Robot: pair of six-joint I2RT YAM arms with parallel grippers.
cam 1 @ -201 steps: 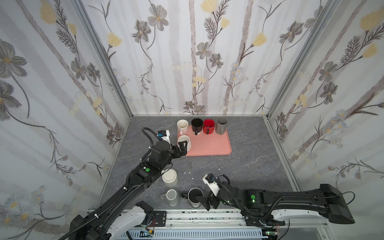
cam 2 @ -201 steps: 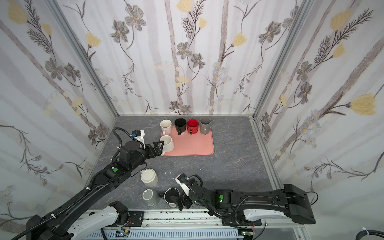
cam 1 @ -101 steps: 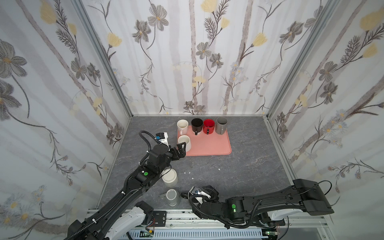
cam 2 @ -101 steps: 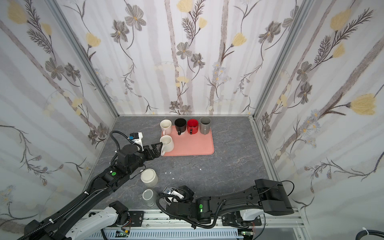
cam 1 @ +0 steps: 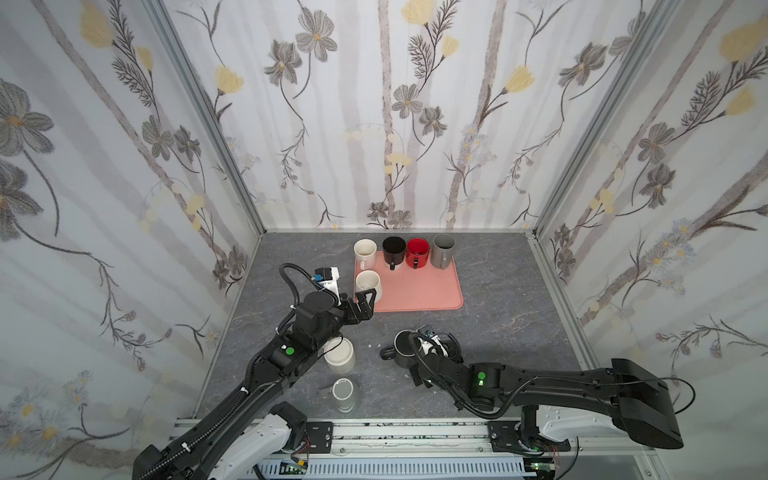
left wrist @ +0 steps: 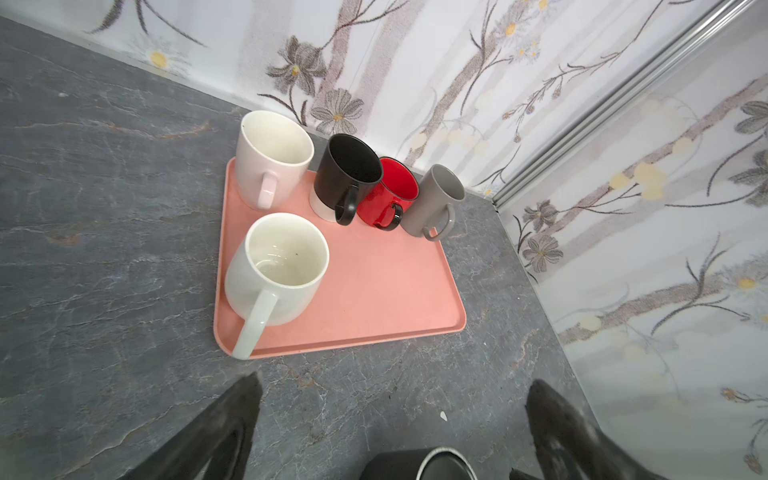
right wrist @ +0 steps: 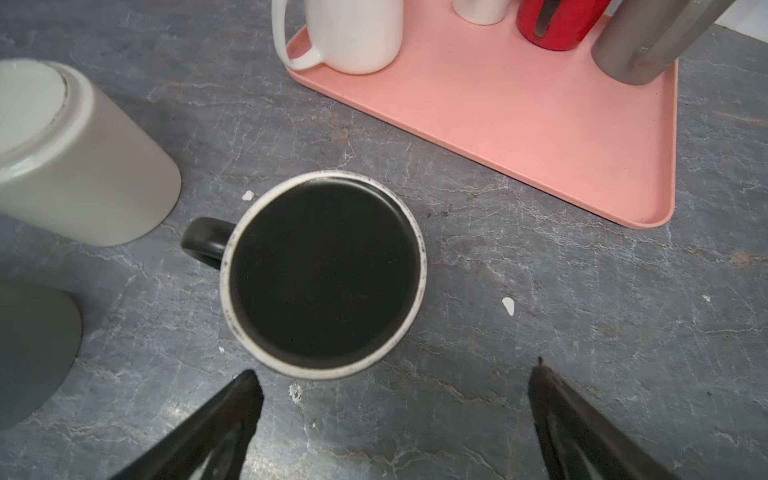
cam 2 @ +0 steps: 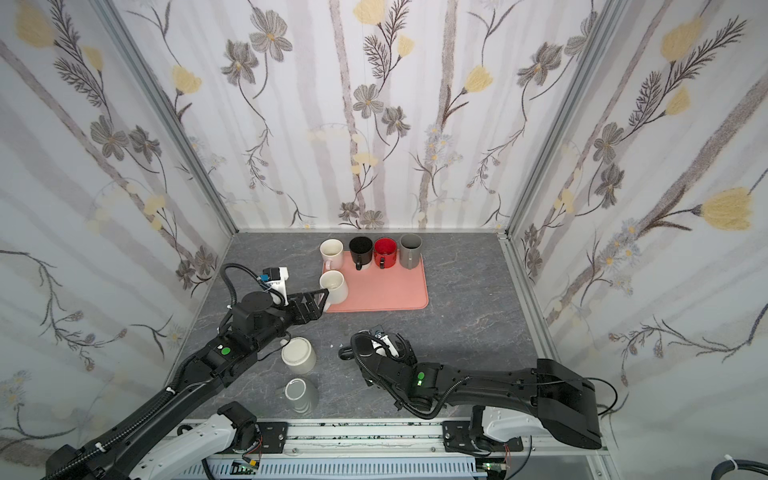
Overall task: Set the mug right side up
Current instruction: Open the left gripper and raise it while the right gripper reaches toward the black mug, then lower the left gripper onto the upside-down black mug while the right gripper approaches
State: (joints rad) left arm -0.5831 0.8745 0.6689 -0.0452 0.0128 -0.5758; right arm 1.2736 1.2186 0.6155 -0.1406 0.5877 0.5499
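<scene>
The table holds a pink tray at 12 o'clock, a black mug near the middle, a cream mug at 8, a grey mug at 7.

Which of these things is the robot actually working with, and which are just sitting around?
In the job: dark mug; right gripper, open near it.

Just lying about: bottom-up beige mug; grey mug; pink tray; its five upright mugs; left gripper, open and empty.
</scene>
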